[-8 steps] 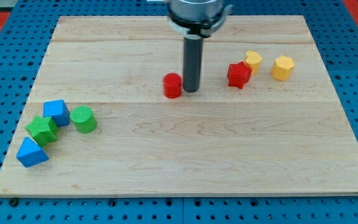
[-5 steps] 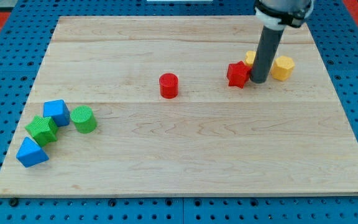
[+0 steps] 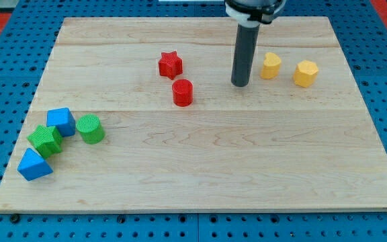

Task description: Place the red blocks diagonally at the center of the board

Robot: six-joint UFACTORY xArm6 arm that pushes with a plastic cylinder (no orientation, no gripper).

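A red cylinder [image 3: 183, 92] stands near the board's middle, a little above centre. A red star [image 3: 170, 64] lies just above it and slightly to its left, apart from it. My tip [image 3: 240, 85] rests on the board to the right of both red blocks, well clear of them, with the dark rod rising to the view's top. A yellow block [image 3: 270, 66] lies just right of the rod.
A yellow hexagon [image 3: 306, 73] sits at the right. At the left edge a cluster holds a blue cube [image 3: 62, 121], a green cylinder [image 3: 90, 128], a green block [image 3: 45, 140] and a blue wedge [image 3: 33, 165]. The wooden board [image 3: 193, 168] lies on blue pegboard.
The red star moved from beside the yellow blocks leftward to just above the red cylinder. My tip went right to the star, then back left to between the groups.
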